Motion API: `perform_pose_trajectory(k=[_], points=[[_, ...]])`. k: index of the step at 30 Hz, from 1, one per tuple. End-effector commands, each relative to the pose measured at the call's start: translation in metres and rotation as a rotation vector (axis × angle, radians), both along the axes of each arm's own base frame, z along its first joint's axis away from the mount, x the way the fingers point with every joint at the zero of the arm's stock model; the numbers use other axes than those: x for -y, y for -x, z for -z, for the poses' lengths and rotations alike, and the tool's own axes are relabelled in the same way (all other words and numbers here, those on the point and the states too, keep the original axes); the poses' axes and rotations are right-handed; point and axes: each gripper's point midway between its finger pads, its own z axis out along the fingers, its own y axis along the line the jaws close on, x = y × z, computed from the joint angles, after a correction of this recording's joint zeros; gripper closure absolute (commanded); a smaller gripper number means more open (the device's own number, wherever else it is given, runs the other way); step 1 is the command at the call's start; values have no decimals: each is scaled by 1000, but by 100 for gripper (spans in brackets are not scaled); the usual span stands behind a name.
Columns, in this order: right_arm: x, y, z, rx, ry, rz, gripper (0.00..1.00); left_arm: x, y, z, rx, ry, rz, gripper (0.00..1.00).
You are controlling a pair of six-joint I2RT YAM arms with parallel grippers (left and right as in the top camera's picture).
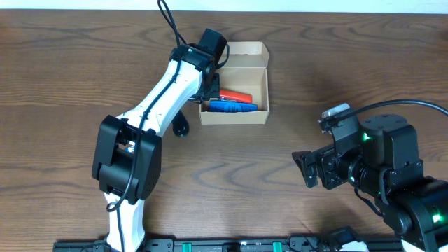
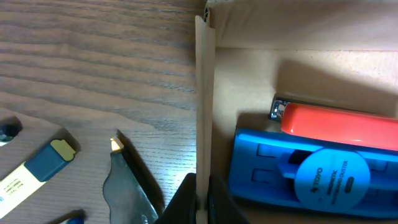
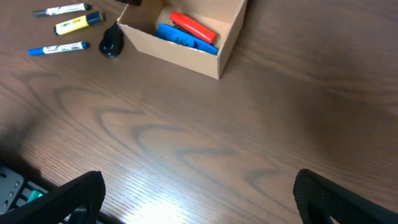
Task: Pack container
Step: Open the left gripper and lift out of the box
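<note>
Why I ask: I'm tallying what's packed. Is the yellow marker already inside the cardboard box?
No, the yellow marker lies on the table to the left of the container, outside its walls.

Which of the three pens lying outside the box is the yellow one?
The middle pen, short with a dark cap; the black-capped pen and the blue-capped pen have white bodies.

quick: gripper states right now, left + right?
Left gripper: closed, pinching the side wall of the container.
Right gripper: open, holding nothing.
</note>
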Motion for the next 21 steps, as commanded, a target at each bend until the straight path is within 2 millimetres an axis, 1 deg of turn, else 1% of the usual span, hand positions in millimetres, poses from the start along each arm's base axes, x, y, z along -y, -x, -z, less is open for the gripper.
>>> perform_pose_trajectory(k=[1,2,3,7,8,11,12,14,15,17,18,21], points=[[1,0,1,2,7,-7,1,-8,1,5,-10,-33,-19,83],[1,0,1,2,7,-7,1,-6,1,5,-15,-21,-16,75],[1,0,1,2,7,-7,1,-4,2,5,-19,-12,-14,71],[1,0,1,2,7,-7,1,-2,2,0,-13,5,-12,60],[1,0,1,2,7,-7,1,-2,2,-4,-4,9,-11,52],[1,0,1,2,7,-7,1,-3,2,-32,49,30,-12,50],[1,0,1,2,7,-7,1,-4,2,-43,74,34,-14,44],[1,0,1,2,7,-7,1,-9,1,-64,128,28,-21,38],[1,0,1,2,7,-7,1,-13,1,-74,156,19,-28,32],[1,0,1,2,7,-7,1,-19,1,-92,203,13,-37,10],[1,0,1,2,7,-7,1,-20,1,-100,218,17,-28,5],[1,0,1,2,7,-7,1,-17,3,-116,254,34,50,5]])
